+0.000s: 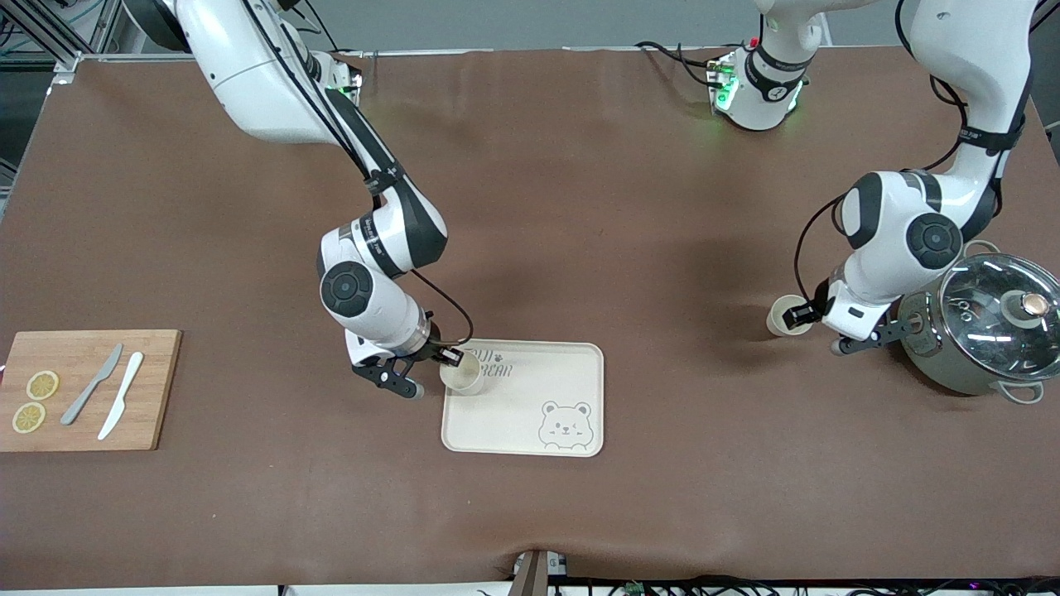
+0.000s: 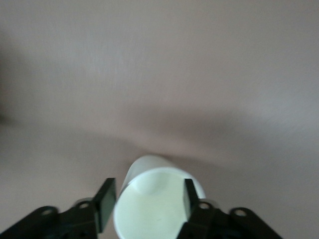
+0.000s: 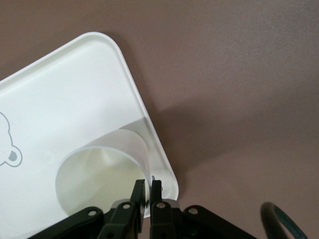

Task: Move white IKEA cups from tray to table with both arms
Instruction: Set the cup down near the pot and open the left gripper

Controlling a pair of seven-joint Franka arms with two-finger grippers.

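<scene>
On the brown surface (image 1: 580, 207), the tray (image 1: 571, 389) carries one white cup (image 1: 461, 374) at its corner nearest the right arm's base, where the right claw (image 1: 431, 368) pinches its rim, seemingly ready to lift. Well away from the tray toward the left arm's end, the other cup (image 1: 783, 315) already stands on the surface between the left claw (image 2: 144, 204)'s parted fingers, evidently being released.

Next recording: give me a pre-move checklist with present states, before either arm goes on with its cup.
1. Right tool pinched on the wall of the cup on the tray: ok.
2. That cup upright: ok.
3. Tray flat on the table: ok.
4. Other cup upright on the table beside the pot: ok.
5. Left tool released, fingers apart around its cup: ok.
6. Left tool's fingers off the cup wall: cannot tell.
</scene>
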